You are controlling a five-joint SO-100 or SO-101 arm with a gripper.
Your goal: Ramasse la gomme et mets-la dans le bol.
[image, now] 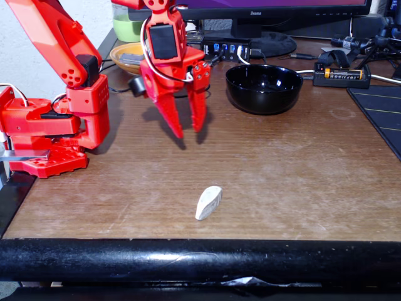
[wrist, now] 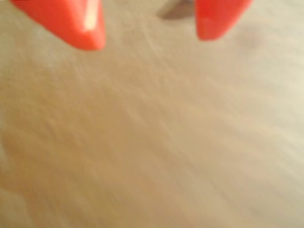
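My gripper (image: pixel 189 133) is hanging over the table (image: pixel 301 169), jaws parted and gripping nothing

In the fixed view my red fingers are pointing down above the bare wood, with a clear gap between the tips, and their shadow is falling on the table behind them. The eraser (image: pixel 208 202) is lying flat on the wood near the front edge, apart from my fingertips and closer to the camera than they are. The bowl (image: pixel 264 88) is sitting to the right of my gripper, further back, well apart from the eraser. In the blurred wrist view my two fingers (wrist: pixel 80 23) are reaching in from the top edge, spread wide, with bare wood (wrist: pixel 152 142) showing between and below them
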